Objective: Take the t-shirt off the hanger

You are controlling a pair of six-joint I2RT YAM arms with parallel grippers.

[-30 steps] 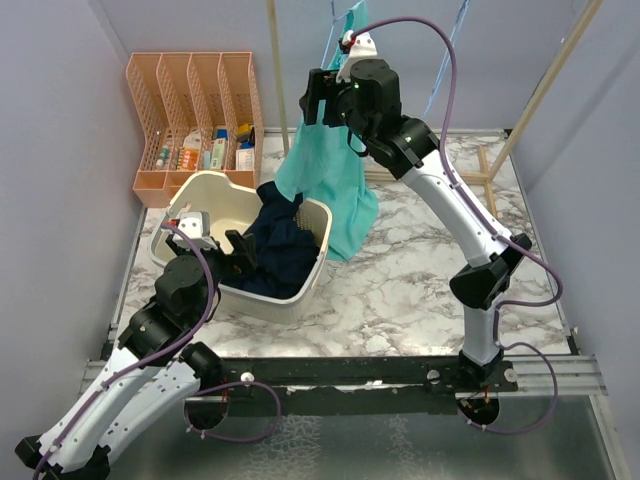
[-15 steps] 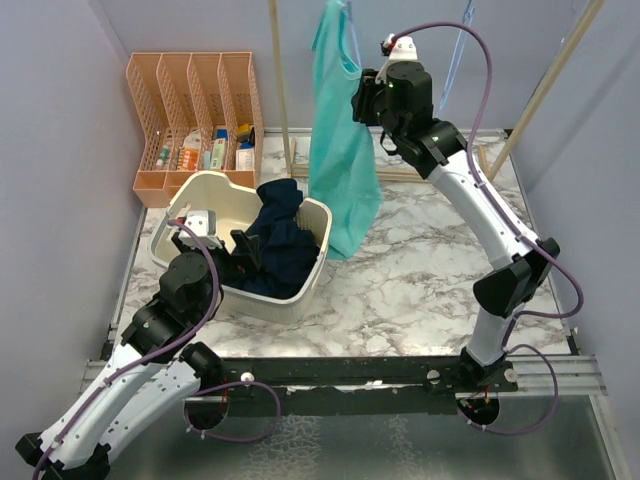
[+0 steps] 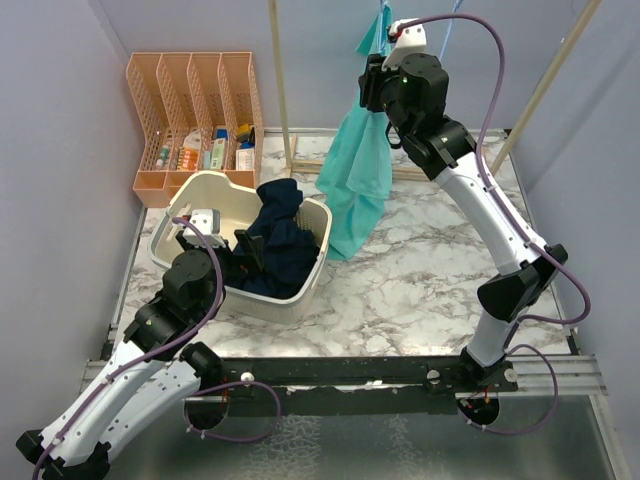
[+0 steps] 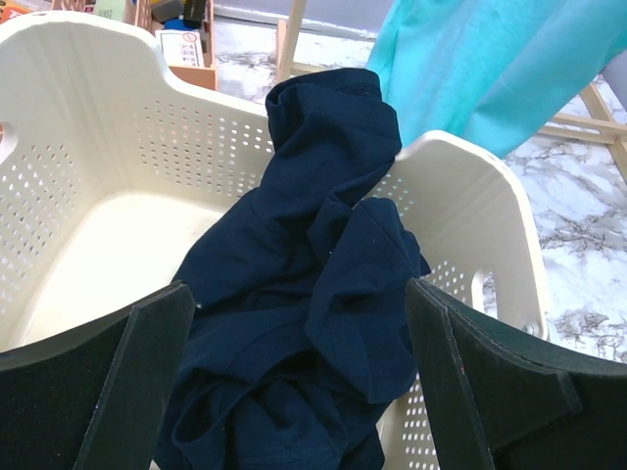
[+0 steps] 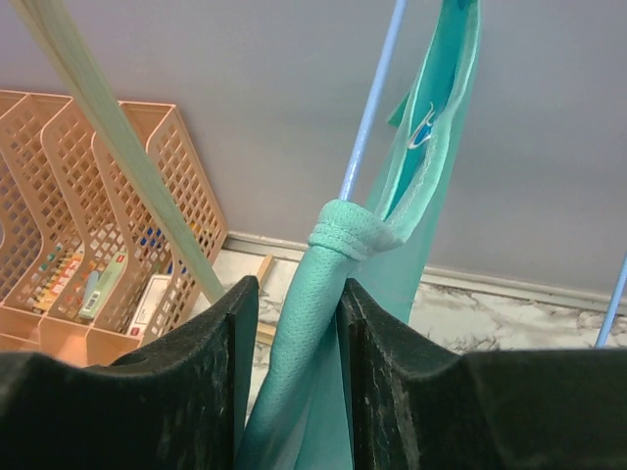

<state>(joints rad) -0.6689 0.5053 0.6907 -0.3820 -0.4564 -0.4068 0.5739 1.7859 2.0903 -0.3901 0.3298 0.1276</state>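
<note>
A teal t-shirt (image 3: pixel 358 180) hangs from a blue hanger (image 5: pixel 372 108) at the top of the top view, its hem trailing on the marble table. My right gripper (image 3: pixel 372 82) is high up and shut on a bunched sleeve of the t-shirt (image 5: pixel 312 323), next to the hanger's blue arm. My left gripper (image 4: pixel 299 372) is open and empty, hovering over a dark navy garment (image 4: pixel 304 323) in the cream laundry basket (image 3: pixel 192 200).
An orange wire organiser (image 3: pixel 195 110) with small items stands at the back left. Wooden rack poles (image 3: pixel 280 80) rise behind the basket, and another slants at the right (image 3: pixel 545 85). A wooden rack base (image 3: pixel 480 175) lies at the back.
My right gripper has moved right and up and closed on the teal t-shirt. The left arm has barely moved.
</note>
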